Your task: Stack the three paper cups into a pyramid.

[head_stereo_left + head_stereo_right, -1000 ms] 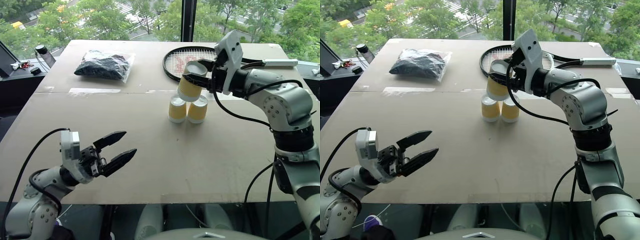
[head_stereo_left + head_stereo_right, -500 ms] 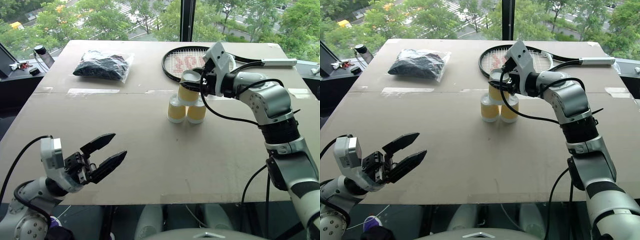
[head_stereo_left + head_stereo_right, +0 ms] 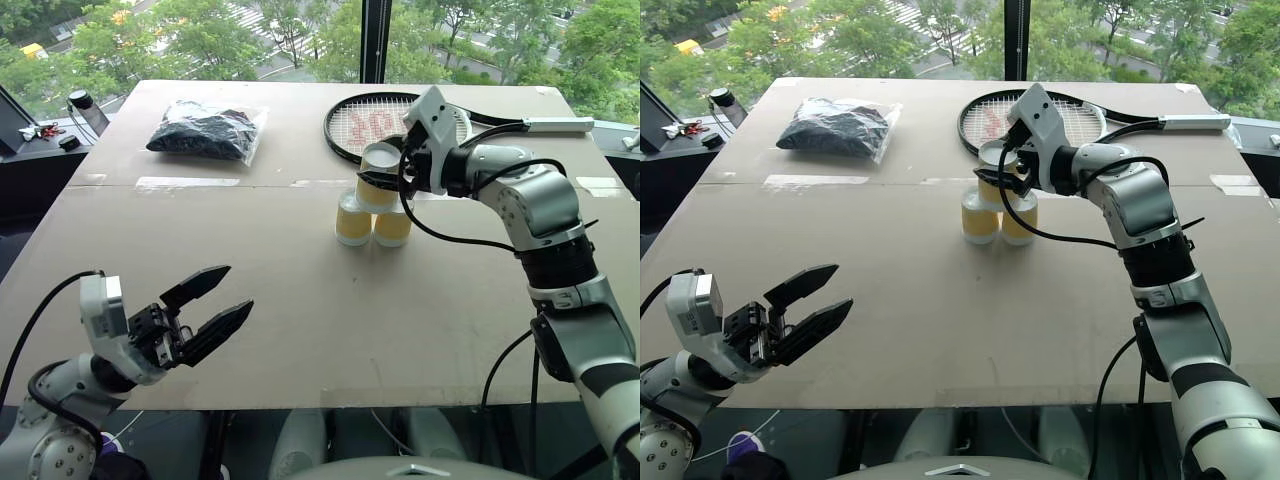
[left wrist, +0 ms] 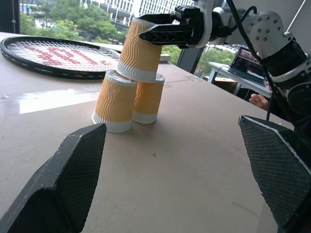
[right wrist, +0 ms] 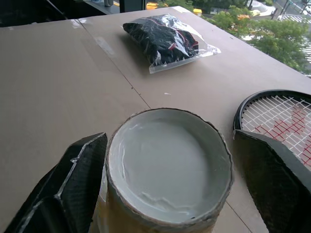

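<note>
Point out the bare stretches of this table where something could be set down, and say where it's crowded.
Free: the wide near half of the table, from the left hand across to its right edge, and the strip between the black bag and the cup pyramid. Crowded: the far middle, where the right hand, open around the top cup, the pyramid and the tennis racket bunch together.
</note>
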{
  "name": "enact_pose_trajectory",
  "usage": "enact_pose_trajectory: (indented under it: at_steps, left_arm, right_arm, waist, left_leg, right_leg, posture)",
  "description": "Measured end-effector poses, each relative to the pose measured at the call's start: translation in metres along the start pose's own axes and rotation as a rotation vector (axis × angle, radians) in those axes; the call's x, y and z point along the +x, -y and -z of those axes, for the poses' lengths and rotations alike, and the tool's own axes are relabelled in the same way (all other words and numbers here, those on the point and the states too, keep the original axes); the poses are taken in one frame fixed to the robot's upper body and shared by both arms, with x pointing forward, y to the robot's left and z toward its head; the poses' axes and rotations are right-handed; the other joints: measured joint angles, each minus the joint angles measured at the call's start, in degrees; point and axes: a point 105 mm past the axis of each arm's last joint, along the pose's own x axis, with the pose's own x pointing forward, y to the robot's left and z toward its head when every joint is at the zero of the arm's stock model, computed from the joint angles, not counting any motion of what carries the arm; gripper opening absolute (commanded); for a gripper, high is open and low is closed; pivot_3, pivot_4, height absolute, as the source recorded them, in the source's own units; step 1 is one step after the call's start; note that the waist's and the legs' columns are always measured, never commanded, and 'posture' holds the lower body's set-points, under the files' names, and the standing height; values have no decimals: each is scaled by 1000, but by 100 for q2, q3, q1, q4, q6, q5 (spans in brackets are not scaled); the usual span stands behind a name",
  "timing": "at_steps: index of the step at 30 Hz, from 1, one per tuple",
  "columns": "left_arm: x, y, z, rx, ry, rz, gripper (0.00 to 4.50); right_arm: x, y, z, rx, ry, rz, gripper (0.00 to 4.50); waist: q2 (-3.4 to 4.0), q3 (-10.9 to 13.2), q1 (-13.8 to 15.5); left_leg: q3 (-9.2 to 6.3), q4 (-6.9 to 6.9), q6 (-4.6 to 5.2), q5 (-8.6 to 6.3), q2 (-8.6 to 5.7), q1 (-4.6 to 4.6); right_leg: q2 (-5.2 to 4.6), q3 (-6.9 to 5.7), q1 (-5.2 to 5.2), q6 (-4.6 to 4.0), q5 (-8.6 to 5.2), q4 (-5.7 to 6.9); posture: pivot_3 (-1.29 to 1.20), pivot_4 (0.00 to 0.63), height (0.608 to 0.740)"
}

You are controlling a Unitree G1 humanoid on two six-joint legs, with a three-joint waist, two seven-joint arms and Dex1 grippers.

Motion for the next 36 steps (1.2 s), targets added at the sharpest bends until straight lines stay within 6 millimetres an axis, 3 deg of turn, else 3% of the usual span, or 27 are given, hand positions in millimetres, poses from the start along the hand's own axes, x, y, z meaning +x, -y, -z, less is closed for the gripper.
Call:
enact_pose_trajectory:
  at_steps: [5,9,12,19,25,32,36]
  left_arm:
    - [2,-2,-3,2,15,-6,4500]
    - [7,-6,-9,-6,74,-14,4500]
    - [10,-9,-10,-13,101,-10,4500]
    - [15,-12,-5,-40,111,13,4500]
    - [17,-15,2,-31,85,12,4500]
    - [4,-20,35,-52,-106,-89,4500]
    - [-3,-22,43,-57,-179,-124,4500]
  right_arm:
    - [-20,-1,-9,-45,47,-14,4401]
    - [-65,-9,-20,-36,208,-46,4401]
    - [-93,-22,1,-8,235,-76,4401]
    - [-136,-40,53,105,260,12,4401]
    - [-164,-55,77,148,262,92,4401]
    - [-209,-76,120,205,93,151,4401]
    - [-221,-82,132,205,34,162,4401]
  waist:
    - [-1,2,32]
    - [-3,2,54]
    - [-3,1,19]
    - [-1,2,24]
    - [-4,1,48]
    - [-2,0,44]
    - [-3,-1,35]
  left_leg:
    - [-6,0,1,-1,-1,-5]
    - [-15,-3,4,-3,-5,-6]
    - [-15,-3,5,-3,-6,-2]
    - [-13,-5,5,-3,-6,2]
    - [-13,-1,6,-3,-7,4]
    - [-13,-2,7,-4,-9,8]
    - [-13,-3,7,-4,-7,15]
  right_leg:
    - [-18,-7,1,0,0,-6]
    - [-30,-15,7,0,0,-11]
    - [-29,-12,12,0,0,-9]
    - [-14,-10,13,1,0,-7]
    - [4,-9,16,1,-1,-7]
    - [3,-5,19,1,-2,-8]
    - [3,-4,24,0,-2,-7]
  posture:
    - [0,150,740]
    - [0,150,740]
    - [0,150,740]
    - [0,150,740]
    - [0,150,740]
    - [0,150,740]
    - [0,150,740]
